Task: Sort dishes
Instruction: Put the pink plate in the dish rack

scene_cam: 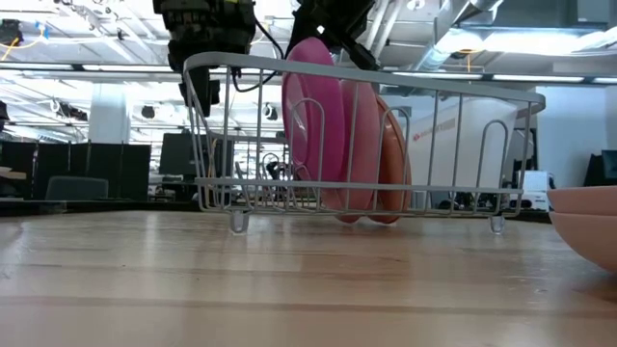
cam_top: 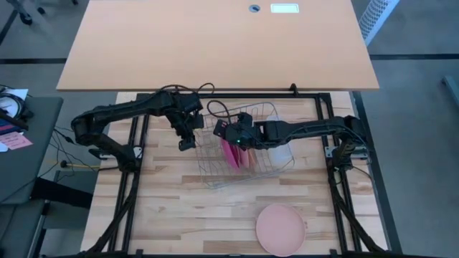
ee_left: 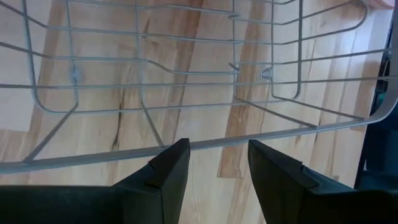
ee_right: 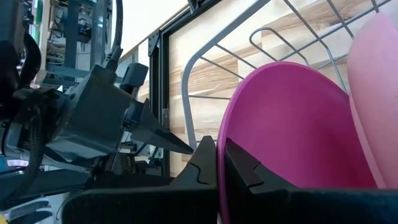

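Note:
A wire rack [cam_top: 247, 150] stands mid-table. Three plates stand on edge in it, side by side: magenta [scene_cam: 313, 116], pale pink [scene_cam: 362, 145] and salmon-orange [scene_cam: 392, 159]. My right gripper [cam_top: 228, 136] reaches in from the table's right and is shut on the magenta plate [ee_right: 292, 124]. My left gripper [cam_top: 188, 142] is open over the rack's left end, with the rim wire [ee_left: 217, 142] running crosswise past both fingertips. Another salmon plate [cam_top: 281, 228] lies flat near the table's front edge. My right gripper pinches the magenta plate's upper rim [ee_right: 221, 146] between its two fingers, coming from above and from the table's right. The plate stands upright, its lower edge [scene_cam: 333, 204] down on the rack's bottom wires. My left gripper: I cannot tell whether its fingers touch the rim wire.
A translucent tub [cam_top: 285, 153] sits at the rack's right side, under my right arm. The table's near left part is bare wood [cam_top: 179, 215]. The flat plate also shows at the right edge of the low view [scene_cam: 583, 217].

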